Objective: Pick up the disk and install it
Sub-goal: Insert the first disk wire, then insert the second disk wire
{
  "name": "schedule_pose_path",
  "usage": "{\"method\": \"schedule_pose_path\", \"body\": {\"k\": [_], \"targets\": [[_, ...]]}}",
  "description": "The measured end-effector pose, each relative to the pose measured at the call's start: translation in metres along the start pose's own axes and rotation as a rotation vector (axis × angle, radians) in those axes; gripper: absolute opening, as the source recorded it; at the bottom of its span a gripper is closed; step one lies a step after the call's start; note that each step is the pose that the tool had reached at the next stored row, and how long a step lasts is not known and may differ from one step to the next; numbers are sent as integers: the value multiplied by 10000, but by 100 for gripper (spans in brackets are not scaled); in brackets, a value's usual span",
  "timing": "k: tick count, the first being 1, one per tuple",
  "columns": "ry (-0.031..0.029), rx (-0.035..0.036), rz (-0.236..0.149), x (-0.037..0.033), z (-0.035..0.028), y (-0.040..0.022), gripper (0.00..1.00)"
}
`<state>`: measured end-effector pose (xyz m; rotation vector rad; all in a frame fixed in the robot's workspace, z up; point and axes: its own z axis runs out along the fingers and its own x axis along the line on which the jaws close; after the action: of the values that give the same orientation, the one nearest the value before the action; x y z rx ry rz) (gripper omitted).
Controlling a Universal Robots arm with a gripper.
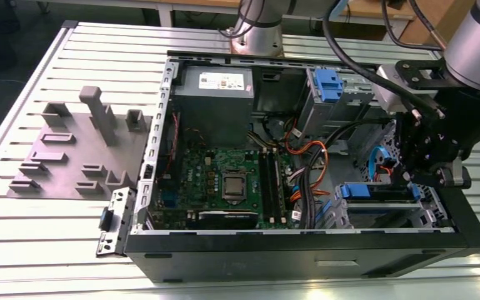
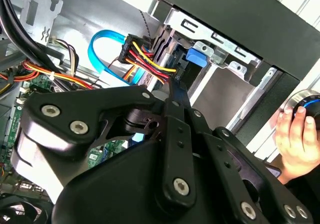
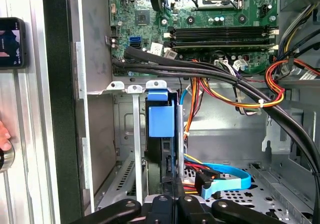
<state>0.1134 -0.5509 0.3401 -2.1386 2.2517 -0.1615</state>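
On the slatted tabletop point(image 1: 40, 75), toward the exterior view's left, a grey moulded fixture point(image 1: 77, 150) with upright pegs is seen lying flat. Just beside it the open computer case point(image 1: 307, 250) is laid on its side, occupying the middle and right of the tabletop. Inside the case, a grey power supply point(image 1: 215, 87) is found at the far edge, and the green circuit board point(image 1: 223, 181) is set below it, toward the near edge. A bundle of black, orange and yellow cables point(image 1: 307, 169) is run across the middle of the case.

At the case's near corner on the exterior view's right, the disk point(image 1: 377, 192) is seated in the drive bay, its blue carrier rail facing out. In the first wrist view the disk point(image 3: 161, 119) is seen standing on edge between the silver bay rails. The gripper point(image 1: 424, 172) is held directly above the bay, and its black fingers point(image 3: 172, 199) are drawn narrow, pressed together, right at the disk's edge; whether the disk is pinched cannot be told. A hand point(image 2: 295, 139) is rested on a round knob outside the case.
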Motion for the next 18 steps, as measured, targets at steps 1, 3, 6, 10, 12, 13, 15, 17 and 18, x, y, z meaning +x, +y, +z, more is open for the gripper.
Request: {"method": "schedule_pose_path", "body": {"k": [1,3,6,10,12,13,15,17,18], "targets": [[0,-2,1,0,0,0,11],[0,-5,0,0,0,0,11],[0,-7,0,0,0,0,11],[0,-10,0,0,0,0,11],[0,-10,0,0,0,1,11],[2,-11,-1,1,-1,9,11],[1,-11,0,3,-6,52,11],[0,-10,-1,6,-9,91,11],[0,-11,0,7,-9,97,11]]}}
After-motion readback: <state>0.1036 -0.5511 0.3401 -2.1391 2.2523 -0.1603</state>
